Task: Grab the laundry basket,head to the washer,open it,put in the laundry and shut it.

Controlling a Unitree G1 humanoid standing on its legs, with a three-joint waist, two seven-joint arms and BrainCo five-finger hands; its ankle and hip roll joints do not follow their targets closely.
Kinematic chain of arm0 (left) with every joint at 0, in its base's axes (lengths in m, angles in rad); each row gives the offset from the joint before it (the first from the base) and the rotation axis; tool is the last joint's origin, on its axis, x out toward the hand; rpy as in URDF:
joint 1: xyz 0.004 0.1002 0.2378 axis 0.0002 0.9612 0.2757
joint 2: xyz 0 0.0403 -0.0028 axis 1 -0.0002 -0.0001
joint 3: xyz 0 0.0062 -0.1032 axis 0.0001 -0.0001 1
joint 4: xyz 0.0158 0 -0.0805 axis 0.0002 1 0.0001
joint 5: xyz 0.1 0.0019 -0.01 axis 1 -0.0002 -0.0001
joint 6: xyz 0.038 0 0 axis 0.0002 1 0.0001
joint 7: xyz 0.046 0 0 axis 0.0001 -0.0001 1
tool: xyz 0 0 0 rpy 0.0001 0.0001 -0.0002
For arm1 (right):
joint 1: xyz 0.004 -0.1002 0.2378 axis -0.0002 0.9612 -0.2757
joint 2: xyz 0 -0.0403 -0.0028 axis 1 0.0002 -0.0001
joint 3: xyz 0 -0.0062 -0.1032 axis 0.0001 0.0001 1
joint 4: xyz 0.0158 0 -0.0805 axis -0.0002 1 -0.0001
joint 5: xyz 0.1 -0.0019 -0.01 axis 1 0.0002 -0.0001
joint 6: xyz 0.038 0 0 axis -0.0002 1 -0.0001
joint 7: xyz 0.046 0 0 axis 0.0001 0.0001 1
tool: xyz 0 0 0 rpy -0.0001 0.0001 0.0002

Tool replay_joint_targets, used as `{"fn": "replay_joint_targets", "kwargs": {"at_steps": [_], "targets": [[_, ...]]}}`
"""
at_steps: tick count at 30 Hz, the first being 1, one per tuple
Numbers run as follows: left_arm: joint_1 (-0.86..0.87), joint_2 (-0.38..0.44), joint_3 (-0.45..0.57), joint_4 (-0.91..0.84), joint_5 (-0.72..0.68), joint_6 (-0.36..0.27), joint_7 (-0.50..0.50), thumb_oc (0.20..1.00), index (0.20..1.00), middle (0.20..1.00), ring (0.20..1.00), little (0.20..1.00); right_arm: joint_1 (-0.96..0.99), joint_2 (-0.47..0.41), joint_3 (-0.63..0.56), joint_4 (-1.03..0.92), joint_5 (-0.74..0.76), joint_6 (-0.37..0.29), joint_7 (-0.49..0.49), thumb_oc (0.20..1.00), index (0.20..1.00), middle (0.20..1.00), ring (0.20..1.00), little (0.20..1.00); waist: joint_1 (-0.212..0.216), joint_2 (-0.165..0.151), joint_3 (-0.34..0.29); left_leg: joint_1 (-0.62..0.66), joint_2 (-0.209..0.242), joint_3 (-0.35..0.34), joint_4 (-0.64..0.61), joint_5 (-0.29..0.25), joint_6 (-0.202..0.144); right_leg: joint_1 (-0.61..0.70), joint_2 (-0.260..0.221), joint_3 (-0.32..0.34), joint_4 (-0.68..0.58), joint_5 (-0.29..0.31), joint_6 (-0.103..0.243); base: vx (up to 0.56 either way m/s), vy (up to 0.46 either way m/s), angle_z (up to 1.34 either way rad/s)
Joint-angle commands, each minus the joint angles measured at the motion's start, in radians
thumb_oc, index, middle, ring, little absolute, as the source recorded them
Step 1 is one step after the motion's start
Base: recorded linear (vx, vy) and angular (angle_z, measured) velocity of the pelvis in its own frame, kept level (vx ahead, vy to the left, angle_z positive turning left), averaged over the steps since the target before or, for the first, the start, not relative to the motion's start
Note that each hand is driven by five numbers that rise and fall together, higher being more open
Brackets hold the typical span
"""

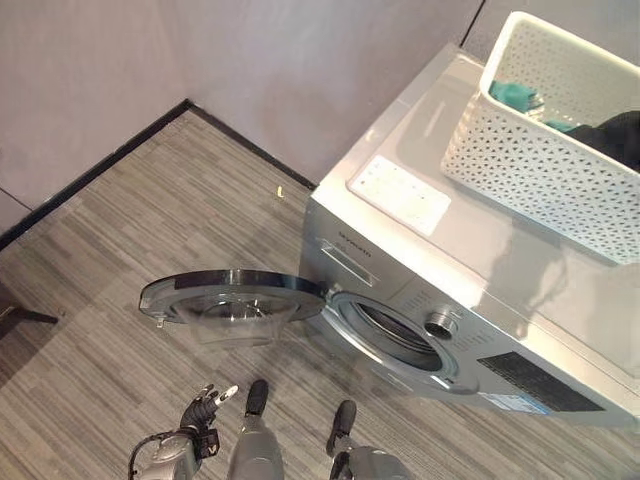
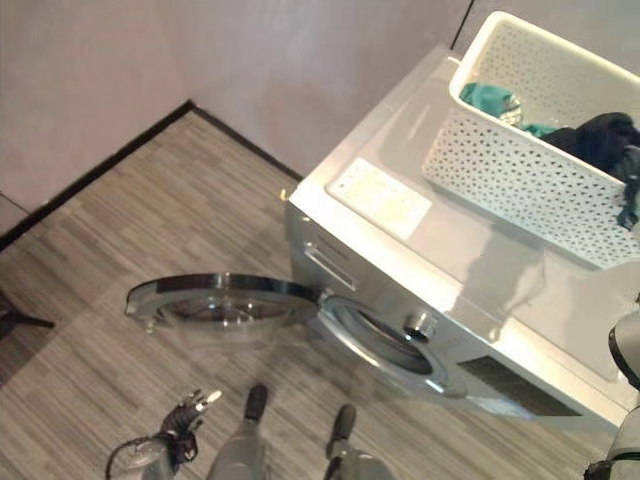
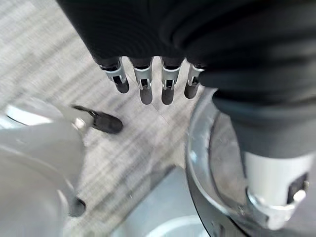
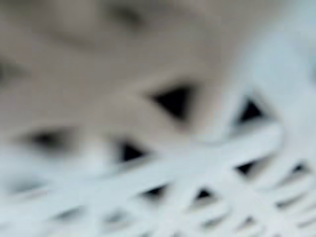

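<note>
White plastic lattice makes up the laundry basket, which sits on top of the silver washer, toward its far right side. Inside the basket lie a teal cloth near the far end and a dark garment beside it, both resting against the basket walls. A pale rectangular label lies flat on the washer top, just beside the basket's near left corner.

The washer's round door is swung fully open to the left, its glass bowl hanging over the grey striped floor, hinged beside the dark drum opening. A small round knob sits on the front panel just right of the opening.

The left hand hangs low beside the open door, fingers straight and relaxed, holding nothing; its wrist view looks past the fingertips at the floor and the curved rim of the door glass.

The right wrist view is pressed very close against the white lattice of the basket, and the right hand's own fingers cannot be made out there, so whether that hand is open or closed cannot be told.
</note>
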Motion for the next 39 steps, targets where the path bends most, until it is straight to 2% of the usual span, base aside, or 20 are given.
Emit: {"fn": "replay_joint_targets", "kwargs": {"at_steps": [1, 2, 3, 5, 7, 11, 12, 21, 29, 33, 34, 35, 37, 39], "targets": [[-0.01, 0.014, -0.061, -0.014, 0.026, -0.021, -0.038, 1.0, 1.0, 1.0, 1.0, 1.0, 0.029, -0.105, 0.112, -0.112, 0.028, -0.034, 0.077, 0.2, 0.2, 0.2, 0.2, 0.2, 0.013, -0.048, -0.005, 0.037, 0.091, 0.012, 0.042, -0.052, -0.029, 0.027, -0.091, -0.018, 0.079, -0.12, 0.073, 0.05, 0.005, -0.04], [-0.01, 0.014, -0.061, -0.014, 0.026, -0.021, -0.038, 1.0, 1.0, 1.0, 1.0, 1.0, 0.03, -0.107, 0.111, -0.113, 0.028, -0.034, 0.078, 0.2, 0.2, 0.2, 0.2, 0.2, 0.014, -0.048, -0.004, 0.038, 0.091, 0.013, 0.043, -0.052, -0.029, 0.028, -0.091, -0.018, 0.079, -0.12, 0.073, 0.04, -0.005, -0.01], [-0.009, 0.015, -0.061, -0.025, 0.027, -0.025, -0.045, 1.0, 1.0, 1.0, 1.0, 1.0, 0.066, -0.148, 0.141, -0.195, 0.042, -0.045, 0.11, 0.2, 0.2, 0.2, 0.2, 0.2, 0.011, -0.062, -0.008, 0.046, 0.094, 0.013, 0.049, -0.059, -0.03, 0.039, -0.092, -0.02, 0.078, -0.121, 0.075, 0.0, 0.0, 0.0], [-0.008, 0.016, -0.06, -0.028, 0.027, -0.027, -0.049, 1.0, 1.0, 1.0, 1.0, 1.0, 0.092, -0.172, 0.151, -0.24, 0.046, -0.049, 0.131, 0.2, 0.2, 0.2, 0.2, 0.2, 0.012, -0.069, -0.01, 0.052, 0.094, 0.013, 0.051, -0.064, -0.031, 0.045, -0.092, -0.019, 0.081, -0.122, 0.077, 0.01, 0.001, -0.02], [-0.001, 0.019, -0.048, -0.031, 0.026, -0.029, -0.056, 1.0, 1.0, 1.0, 1.0, 1.0, 0.15, -0.234, 0.183, -0.356, 0.057, -0.065, 0.18, 0.2, 0.2, 0.2, 0.2, 0.2, 0.005, -0.085, -0.02, 0.072, 0.097, 0.016, 0.055, -0.073, -0.033, 0.06, -0.095, -0.025, 0.095, -0.132, 0.079, 0.02, 0.004, -0.02], [0.013, 0.019, -0.026, -0.023, 0.028, -0.031, -0.063, 1.0, 1.0, 1.0, 1.0, 1.0, 0.244, -0.286, 0.163, -0.455, 0.082, -0.077, 0.223, 0.2, 0.2, 0.2, 0.2, 0.2, -0.005, -0.094, -0.031, 0.1, 0.099, 0.019, 0.051, -0.08, -0.033, 0.071, -0.097, -0.029, 0.129, -0.148, 0.079, 0.01, 0.003, 0.01], [0.024, 0.023, -0.014, -0.018, 0.033, -0.03, -0.067, 1.0, 1.0, 1.0, 1.0, 1.0, 0.321, -0.31, 0.116, -0.486, 0.091, -0.08, 0.242, 0.2, 0.2, 0.2, 0.2, 0.2, -0.008, -0.098, -0.038, 0.119, 0.1, 0.02, 0.047, -0.084, -0.033, 0.078, -0.099, -0.035, 0.157, -0.163, 0.08, 0.04, 0.018, 0.04], [0.057, 0.017, 0.04, 0.024, 0.036, -0.026, -0.072, 1.0, 1.0, 1.0, 1.0, 1.0, 0.584, -0.315, -0.084, -0.52, 0.096, -0.087, 0.284, 0.2, 0.2, 0.2, 0.2, 0.2, -0.025, -0.099, -0.07, 0.183, 0.098, 0.034, 0.036, -0.095, -0.027, 0.111, -0.108, -0.044, 0.21, -0.187, 0.088, 0.02, 0.009, 0.01], [0.075, -0.009, 0.036, 0.003, 0.031, -0.031, -0.084, 1.0, 1.0, 1.0, 1.0, 1.0, 0.692, -0.314, -0.162, -0.631, 0.169, -0.098, 0.31, 0.2, 0.2, 0.2, 0.2, 0.2, -0.033, -0.092, -0.088, 0.199, 0.092, 0.041, 0.036, -0.101, -0.023, 0.132, -0.11, -0.042, 0.2, -0.188, 0.089, 0.0, 0.005, 0.0], [0.091, -0.017, 0.032, -0.009, 0.019, -0.035, -0.087, 1.0, 1.0, 1.0, 1.0, 1.0, 0.724, -0.277, -0.253, -0.599, 0.195, -0.106, 0.236, 0.2, 0.2, 0.2, 0.2, 0.2, -0.036, -0.084, -0.1, 0.206, 0.088, 0.05, 0.035, -0.106, -0.018, 0.141, -0.11, -0.032, 0.181, -0.177, 0.092, -0.01, 0.01, -0.01], [0.092, -0.022, 0.035, -0.004, 0.018, -0.037, -0.078, 1.0, 1.0, 1.0, 1.0, 1.0, 0.701, -0.24, -0.304, -0.54, 0.178, -0.111, 0.162, 0.2, 0.2, 0.2, 0.2, 0.2, -0.041, -0.076, -0.106, 0.208, 0.085, 0.055, 0.034, -0.108, -0.016, 0.141, -0.111, -0.025, 0.171, -0.171, 0.092, -0.01, 0.025, -0.07], [0.092, -0.021, 0.034, -0.004, 0.018, -0.037, -0.078, 1.0, 1.0, 1.0, 1.0, 1.0, 0.704, -0.239, -0.307, -0.539, 0.178, -0.112, 0.161, 0.2, 0.2, 0.2, 0.2, 0.2, -0.04, -0.077, -0.106, 0.209, 0.085, 0.055, 0.034, -0.108, -0.016, 0.141, -0.111, -0.025, 0.17, -0.171, 0.092, -0.02, 0.034, -0.15], [0.09, -0.028, 0.04, -0.001, 0.02, -0.039, -0.059, 1.0, 1.0, 1.0, 1.0, 1.0, 0.683, -0.168, -0.407, -0.432, 0.137, -0.105, 0.056, 0.2, 0.2, 0.2, 0.2, 0.2, -0.042, -0.065, -0.112, 0.209, 0.08, 0.063, 0.034, -0.112, -0.011, 0.141, -0.113, -0.015, 0.154, -0.161, 0.093, -0.02, 0.025, -0.2], [0.09, -0.029, 0.04, -0.002, 0.02, -0.04, -0.056, 1.0, 1.0, 1.0, 1.0, 1.0, 0.673, -0.144, -0.435, -0.399, 0.122, -0.097, 0.021, 0.2, 0.2, 0.2, 0.2, 0.2, -0.04, -0.061, -0.113, 0.209, 0.078, 0.064, 0.034, -0.114, -0.009, 0.141, -0.114, -0.012, 0.15, -0.157, 0.094, -0.02, 0.024, -0.12]]}}
